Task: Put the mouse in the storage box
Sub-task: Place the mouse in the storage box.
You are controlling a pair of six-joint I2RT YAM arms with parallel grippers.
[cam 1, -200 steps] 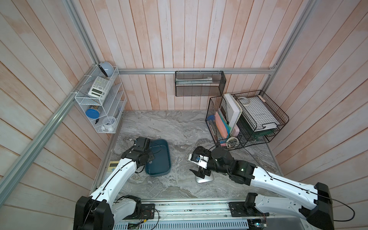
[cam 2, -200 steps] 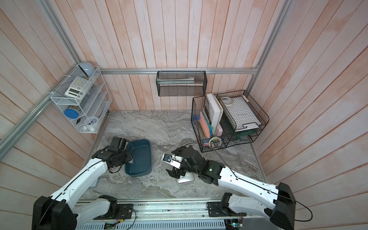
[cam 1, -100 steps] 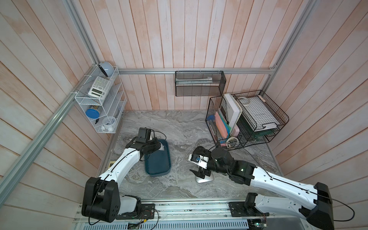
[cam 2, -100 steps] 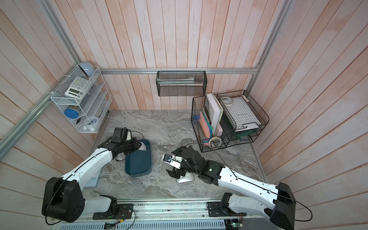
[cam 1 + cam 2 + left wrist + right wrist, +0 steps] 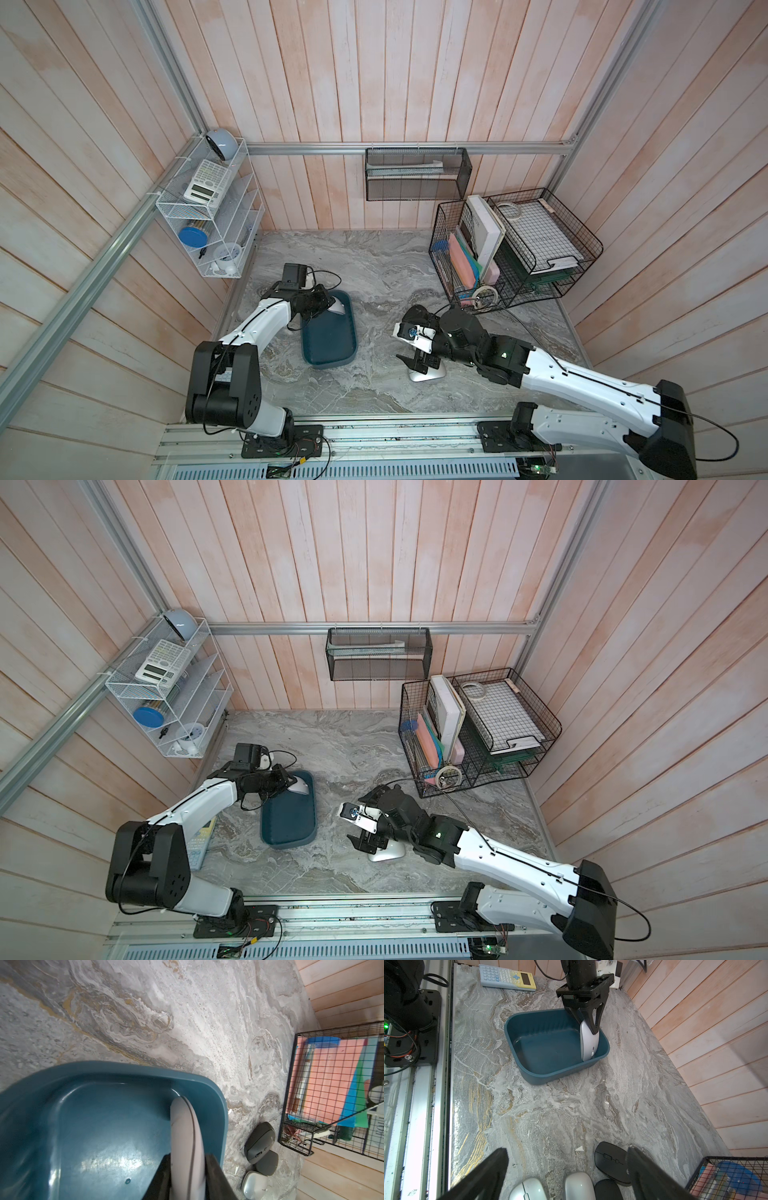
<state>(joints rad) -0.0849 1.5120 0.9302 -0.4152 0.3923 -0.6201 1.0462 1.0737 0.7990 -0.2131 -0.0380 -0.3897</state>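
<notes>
- While the left arm point(image 5: 257, 328) reaches forward with its elbow bent, the left gripper point(image 5: 588, 1027) is clamped on the white mouse point(image 5: 588, 1045), held on edge inside the storage box point(image 5: 542, 1081).
- Right gripper point(image 5: 566, 1151) hangs with jaws wide apart above other mice point(image 5: 577, 1184) on the table point(image 5: 550, 1115).

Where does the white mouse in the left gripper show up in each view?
In a top view: white mouse over the storage box's far end.
In a top view: mouse at the same end.
Left wrist: mouse close up, edge-on, over the box.
Right wrist: mouse on edge in the left gripper.
Shared landmark: the teal storage box.
</notes>
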